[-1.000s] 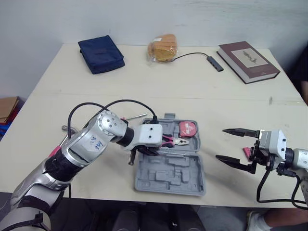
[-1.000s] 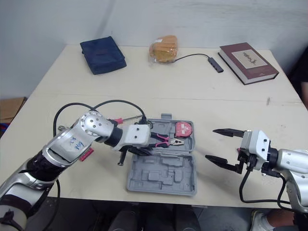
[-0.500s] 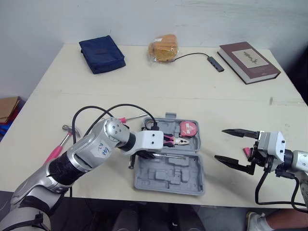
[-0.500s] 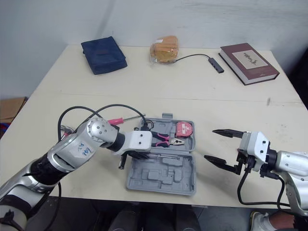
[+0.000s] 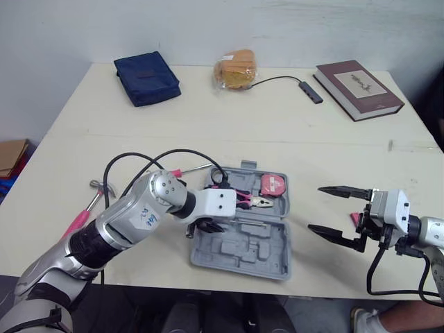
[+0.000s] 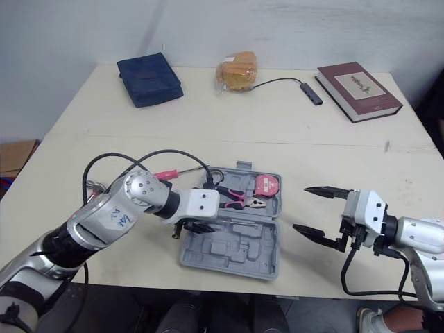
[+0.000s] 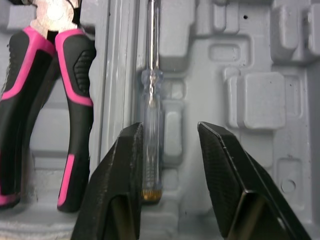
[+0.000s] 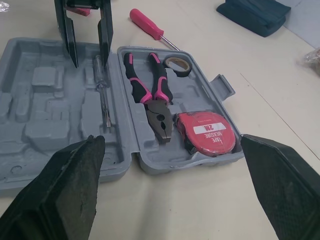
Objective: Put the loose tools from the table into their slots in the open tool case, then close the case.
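The clear screwdriver (image 7: 151, 125) lies in the tool case's (image 5: 243, 246) near half, beside the hinge. The left gripper's (image 7: 169, 127) fingers stand parted over it, one close against the handle, so lifting off could drag it out. The right gripper (image 5: 316, 208) hovers wide open, right of the case.

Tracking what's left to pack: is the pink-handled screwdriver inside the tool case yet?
No, the pink-handled screwdriver lies on the table outside the tool case.

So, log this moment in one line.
left gripper: open over clear screwdriver in case | right gripper: open, empty | pink screwdriver: on table
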Controlling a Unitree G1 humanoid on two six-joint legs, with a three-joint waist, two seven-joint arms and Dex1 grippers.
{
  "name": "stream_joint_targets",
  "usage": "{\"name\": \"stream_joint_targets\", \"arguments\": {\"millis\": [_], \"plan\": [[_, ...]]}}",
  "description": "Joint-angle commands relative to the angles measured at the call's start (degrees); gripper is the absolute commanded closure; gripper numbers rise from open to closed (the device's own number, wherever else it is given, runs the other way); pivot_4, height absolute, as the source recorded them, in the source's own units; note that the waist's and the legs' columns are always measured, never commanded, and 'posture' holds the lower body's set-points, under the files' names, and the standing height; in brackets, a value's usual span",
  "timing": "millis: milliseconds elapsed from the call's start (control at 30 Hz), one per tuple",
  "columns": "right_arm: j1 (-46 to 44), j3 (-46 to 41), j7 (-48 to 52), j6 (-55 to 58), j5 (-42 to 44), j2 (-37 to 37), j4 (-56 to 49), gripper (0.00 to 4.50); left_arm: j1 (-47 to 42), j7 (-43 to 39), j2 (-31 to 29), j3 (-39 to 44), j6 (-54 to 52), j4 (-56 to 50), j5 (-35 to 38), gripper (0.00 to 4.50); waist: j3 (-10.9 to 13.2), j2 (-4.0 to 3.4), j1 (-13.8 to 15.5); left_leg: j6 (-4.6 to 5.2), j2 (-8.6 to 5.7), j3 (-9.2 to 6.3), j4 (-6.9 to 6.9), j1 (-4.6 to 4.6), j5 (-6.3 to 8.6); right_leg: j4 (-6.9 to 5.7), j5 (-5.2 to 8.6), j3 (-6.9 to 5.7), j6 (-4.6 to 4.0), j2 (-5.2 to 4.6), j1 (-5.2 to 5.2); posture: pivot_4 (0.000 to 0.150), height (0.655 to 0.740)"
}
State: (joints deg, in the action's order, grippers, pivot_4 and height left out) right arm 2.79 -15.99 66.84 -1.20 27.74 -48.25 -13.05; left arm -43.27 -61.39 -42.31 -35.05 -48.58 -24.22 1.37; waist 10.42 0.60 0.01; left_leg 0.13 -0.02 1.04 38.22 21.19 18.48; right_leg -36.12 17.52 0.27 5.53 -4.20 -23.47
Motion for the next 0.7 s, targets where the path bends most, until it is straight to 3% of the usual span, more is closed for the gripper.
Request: {"name": "stream_joint_targets", "arguments": {"millis": [33, 133, 233, 300, 333, 700], "plan": [[-0.3, -0.1, 0.2, -0.2, 0.2, -0.2, -1.7, 0.00, 0.0, -0.5, -0.2, 4.3, 2.0, -2.4, 1.9, 2.76, 0.0, 0.00, 0.1, -0.01, 0.00, 0.00, 0.00, 0.00, -0.01, 0.00, 0.00, 0.00, 0.00, 0.00, 0.00, 0.150, 0.7400], [0.0, -0.2, 0.3, -0.1, 0.3, -0.3, -1.8, 0.00, 1.4, 1.2, 3.2, 9.6, 6.1, -0.7, 5.2, 2.76, 0.0, 0.00, 0.1, -0.01, -0.01, 0.00, 0.01, 0.01, -0.01, 0.00, 0.00, -0.01, 0.00, -0.02, 0.00, 0.150, 0.7400], [0.6, -0.4, 0.3, -0.2, 0.2, -0.2, -1.9, 0.00, 5.6, 1.5, 9.1, 17.3, 18.1, 4.5, 11.0, 3.56, 0.0, -0.03, 0.2, -0.07, 0.00, -0.01, 0.08, 0.03, -0.03, 0.00, 0.00, -0.04, 0.01, -0.16, 0.01, 0.150, 0.7400], [0.8, -0.5, 0.3, -0.4, 0.1, 0.0, -1.7, 0.00, 8.3, 1.3, 11.2, 19.1, 21.7, 7.4, 12.5, 4.33, 0.0, -0.02, 0.1, -0.12, 0.00, 0.03, 0.09, 0.00, -0.07, -0.04, -0.01, -0.03, 0.01, -0.17, 0.00, 0.150, 0.7400], [0.9, -0.5, 0.2, -0.5, 0.0, 0.1, -1.6, 0.00, 9.3, 0.6, 11.3, 18.8, 23.2, 8.3, 12.5, 4.42, 0.0, -0.02, 0.0, -0.14, 0.01, 0.05, 0.08, -0.02, -0.08, -0.04, -0.01, -0.03, 0.01, -0.16, 0.00, 0.150, 0.7400], [1.2, -0.8, -0.1, -1.3, -0.8, 0.8, -0.3, 0.00, 15.1, 4.8, 13.7, 14.9, 29.7, 16.2, 6.0, 4.42, 0.0, -0.02, 0.1, -0.05, -0.04, 0.12, 0.09, -0.07, -0.03, -0.12, -0.01, 0.03, 0.03, -0.17, 0.00, 0.150, 0.7400]]}}
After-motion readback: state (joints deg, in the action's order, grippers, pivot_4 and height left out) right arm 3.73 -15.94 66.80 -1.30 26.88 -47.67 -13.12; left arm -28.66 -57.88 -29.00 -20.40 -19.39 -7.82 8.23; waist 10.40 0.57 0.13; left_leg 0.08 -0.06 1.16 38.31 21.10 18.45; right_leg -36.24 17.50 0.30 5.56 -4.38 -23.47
